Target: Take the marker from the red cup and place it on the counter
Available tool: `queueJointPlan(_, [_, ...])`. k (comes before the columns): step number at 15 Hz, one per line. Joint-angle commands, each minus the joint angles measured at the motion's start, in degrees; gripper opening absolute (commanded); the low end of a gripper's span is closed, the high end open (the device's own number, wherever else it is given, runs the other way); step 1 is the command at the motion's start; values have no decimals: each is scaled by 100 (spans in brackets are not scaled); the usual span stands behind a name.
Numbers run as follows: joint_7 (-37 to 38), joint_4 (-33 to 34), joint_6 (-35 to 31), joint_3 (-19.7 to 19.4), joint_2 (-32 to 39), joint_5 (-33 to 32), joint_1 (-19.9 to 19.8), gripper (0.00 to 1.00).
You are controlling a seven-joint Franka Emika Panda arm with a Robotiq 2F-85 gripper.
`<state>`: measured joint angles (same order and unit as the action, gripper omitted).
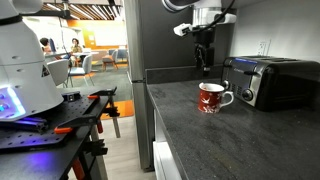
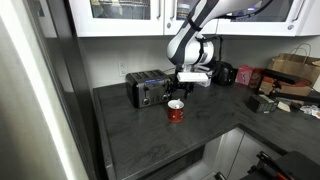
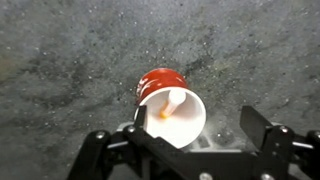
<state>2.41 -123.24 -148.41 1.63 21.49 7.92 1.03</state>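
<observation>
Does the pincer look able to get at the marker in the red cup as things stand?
Probably yes. The pincer hangs open above the red cup, whose mouth is uncovered, and the marker shows inside in the wrist view. The toaster stands off to one side.

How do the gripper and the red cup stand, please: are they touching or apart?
Apart. In an exterior view the gripper hangs above the red cup, a clear gap between them.
</observation>
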Motion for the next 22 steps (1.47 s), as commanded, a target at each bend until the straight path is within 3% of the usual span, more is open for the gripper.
queueJointPlan(1, [-48, 693, 486, 37, 494, 64, -127, 88])
queueJointPlan(3, [-28, 959, 640, 45, 713, 78, -165, 66])
queueJointPlan(5, [0, 1174, 795, 35, 889, 64, -170, 51])
queueJointPlan(8, [67, 1425, 951, 19, 1096, 93, -185, 40])
queueJointPlan(10, [55, 1564, 1029, 25, 1217, 103, -206, 36])
queueJointPlan(15, [109, 1775, 1168, -12, 1454, 70, -217, 50])
queueJointPlan(18, [126, 1872, 1311, -14, 1569, 67, -223, 45])
queueJointPlan(21, [136, 2056, 1862, -32, 1661, 20, -210, 43])
queueJointPlan(22, [131, 2124, 2045, -36, 1686, 14, -208, 37])
